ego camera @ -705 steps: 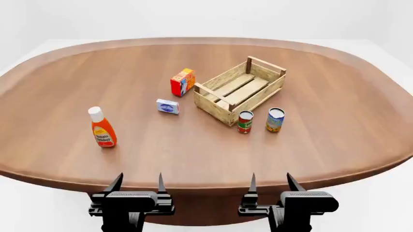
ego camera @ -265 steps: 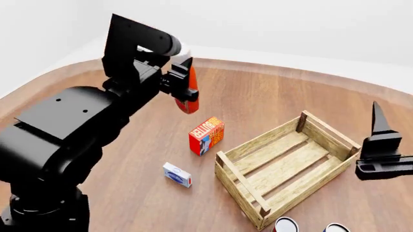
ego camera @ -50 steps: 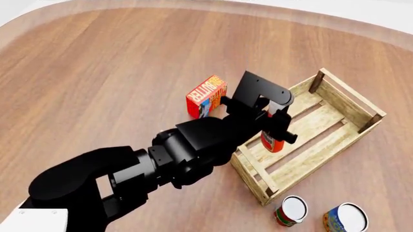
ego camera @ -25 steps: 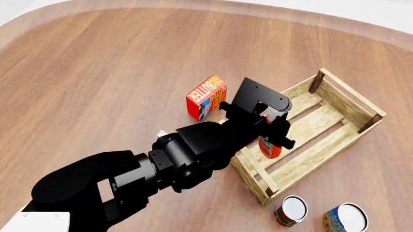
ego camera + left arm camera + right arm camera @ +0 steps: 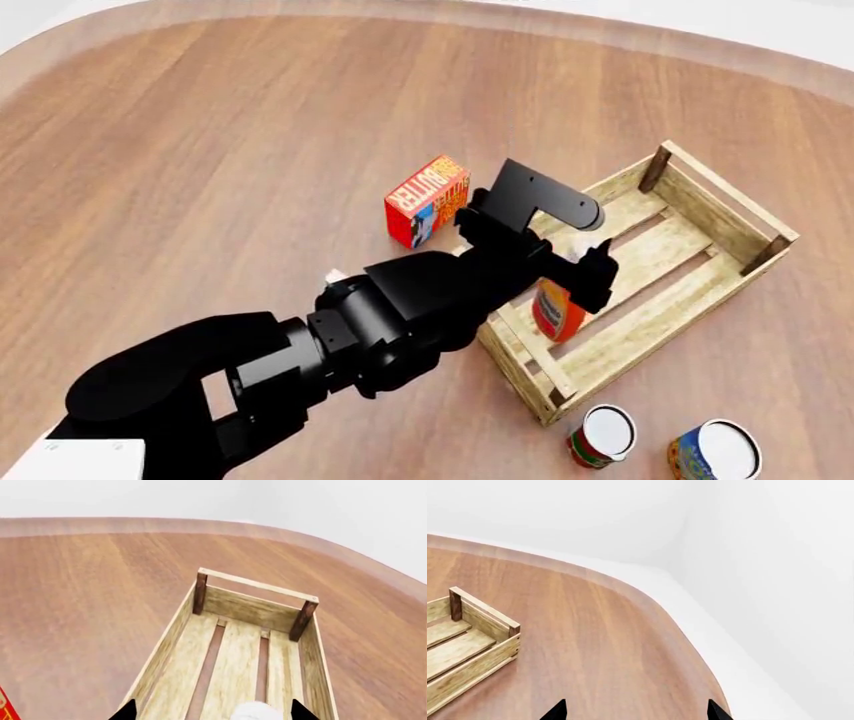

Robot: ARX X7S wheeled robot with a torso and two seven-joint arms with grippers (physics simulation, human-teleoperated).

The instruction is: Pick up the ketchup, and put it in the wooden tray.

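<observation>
The ketchup [image 5: 558, 311], an orange-red bottle, is inside the wooden tray [image 5: 722, 190], near the tray's near end, and its top is hidden behind my arm. My left gripper [image 5: 537, 252] hangs just above it, open, with its fingers spread wider than the bottle. In the left wrist view the bottle's white cap [image 5: 256, 711] shows between the wide-apart tips of the left gripper [image 5: 212, 711], with the wooden tray [image 5: 257, 586] stretching away. My right gripper [image 5: 636, 711] is open over bare table beside a corner of the wooden tray [image 5: 487, 613].
An orange-red butter box [image 5: 427, 198] stands just left of the tray. Two cans, one red-labelled [image 5: 603, 435] and one blue-and-yellow [image 5: 714, 450], stand in front of the tray's near corner. The table's curved edge [image 5: 647, 597] runs close past the right gripper.
The left gripper's jaws have spread apart and let go of the ketchup. The bottle now sits slightly lower in the tray. The arm has hardly moved.
</observation>
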